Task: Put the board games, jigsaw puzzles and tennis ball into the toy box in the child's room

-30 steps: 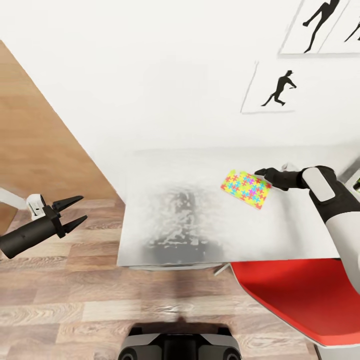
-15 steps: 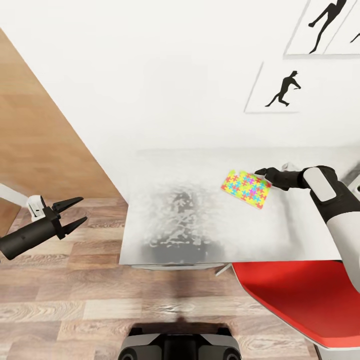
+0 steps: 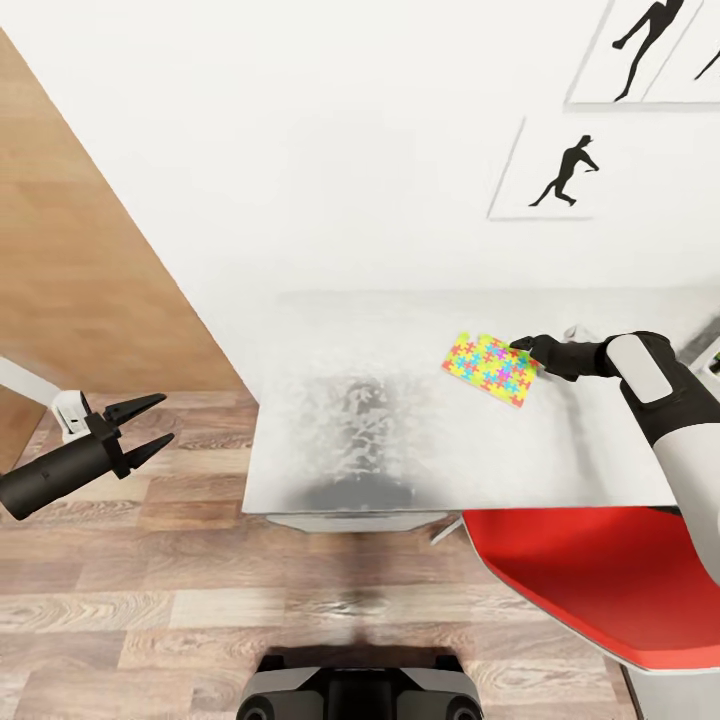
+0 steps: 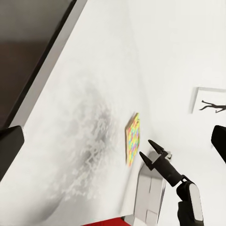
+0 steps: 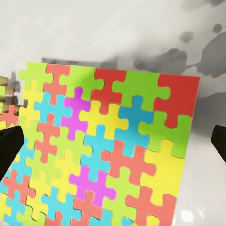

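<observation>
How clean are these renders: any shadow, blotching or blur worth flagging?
Head view: the table carries a dark mottled blotch near its front edge; the jigsaw puzzle stays sharp. Left wrist view: the same blotch smears soft and grainy. Right wrist view: the puzzle is crisp, grey smudges behind it.

one jigsaw puzzle (image 3: pixel 490 371), one table (image 3: pixel 400 470), two posters (image 3: pixel 560 170)

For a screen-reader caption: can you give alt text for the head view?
The right gripper reaches to the edge of a multicoloured jigsaw puzzle on a pale marbled table. The open left gripper hovers over the wood floor; a red chair sits below.
</observation>
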